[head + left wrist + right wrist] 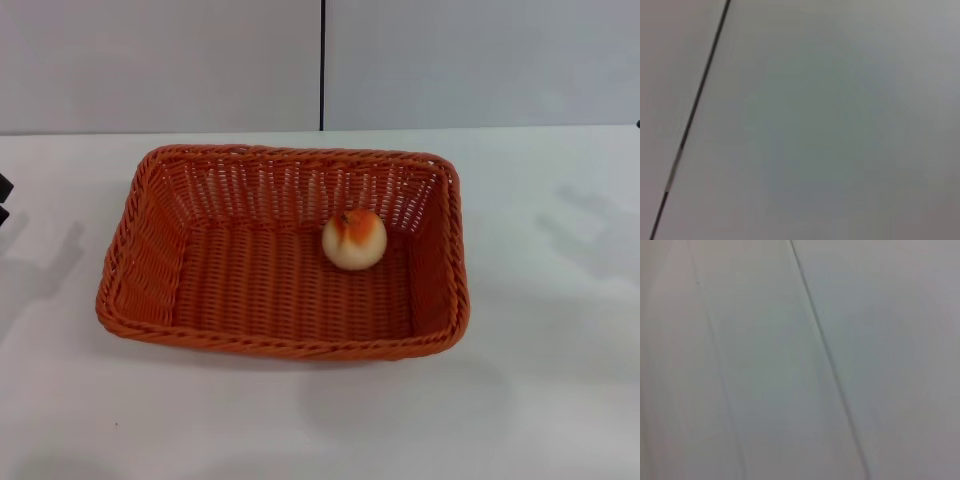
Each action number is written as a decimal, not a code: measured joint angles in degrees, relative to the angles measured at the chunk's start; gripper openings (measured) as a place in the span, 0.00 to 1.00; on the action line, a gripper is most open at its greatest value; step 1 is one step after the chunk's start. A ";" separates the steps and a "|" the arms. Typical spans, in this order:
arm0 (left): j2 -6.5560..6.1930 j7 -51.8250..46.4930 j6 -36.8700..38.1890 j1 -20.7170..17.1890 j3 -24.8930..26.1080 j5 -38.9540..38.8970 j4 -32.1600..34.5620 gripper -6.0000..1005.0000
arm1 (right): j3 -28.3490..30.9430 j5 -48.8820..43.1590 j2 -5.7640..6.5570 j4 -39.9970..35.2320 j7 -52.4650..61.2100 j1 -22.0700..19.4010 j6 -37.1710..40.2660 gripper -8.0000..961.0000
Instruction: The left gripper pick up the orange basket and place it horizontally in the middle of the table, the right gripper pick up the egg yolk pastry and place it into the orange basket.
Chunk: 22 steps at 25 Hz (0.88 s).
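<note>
White table [560,400] under a grey wall carries the orange basket [150,325] at its middle, long axis running left to right, with the egg yolk pastry [354,239] already inside toward its far right, while the left gripper [4,200] barely shows at the left edge, so I cannot tell its finger state, and the right gripper is out of view.

Very little of the robot itself can be seen. In the head view, at about nine o'clock on the frame's very edge, two small black angular pieces of the left gripper [3,198] poke in, one above the other, matte and dark, with no markings that can be made out. At three o'clock a tiny dark speck sits on the edge, too small to identify.
</note>
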<state>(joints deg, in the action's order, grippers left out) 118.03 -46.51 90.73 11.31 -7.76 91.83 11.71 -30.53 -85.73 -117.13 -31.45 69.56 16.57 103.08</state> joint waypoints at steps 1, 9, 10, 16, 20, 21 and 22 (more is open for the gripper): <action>0.00 0.00 0.00 0.00 0.00 0.00 0.00 0.78 | 0.00 0.00 0.00 0.00 0.00 0.00 0.00 0.67; 0.31 12.72 3.36 -0.58 0.04 -5.26 -7.46 0.78 | 3.50 0.51 -1.28 3.41 -9.88 1.08 -5.85 0.67; 0.39 21.28 3.22 -0.10 1.19 -6.48 -10.31 0.78 | 5.39 0.85 -1.54 5.31 -13.59 1.65 -6.83 0.67; 0.56 28.47 3.36 0.04 9.47 -6.96 -15.45 0.78 | 12.68 1.37 -1.56 11.54 -21.05 4.32 -7.26 0.67; 0.56 28.93 3.26 0.00 11.56 -6.96 -16.06 0.78 | 17.86 2.03 -1.69 17.90 -28.89 6.51 -7.75 0.67; 0.27 28.36 3.09 -0.11 12.81 -6.96 -15.73 0.78 | 17.86 2.03 -1.69 17.90 -28.89 6.51 -7.75 0.67; 0.27 28.36 3.09 -0.11 12.81 -6.96 -15.73 0.78 | 18.27 2.67 -1.72 19.41 -30.87 6.78 -7.87 0.67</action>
<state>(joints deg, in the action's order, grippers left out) 118.30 -18.15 93.82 11.19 5.05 84.86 -4.03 -12.26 -83.06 -118.85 -12.04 38.69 23.35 95.21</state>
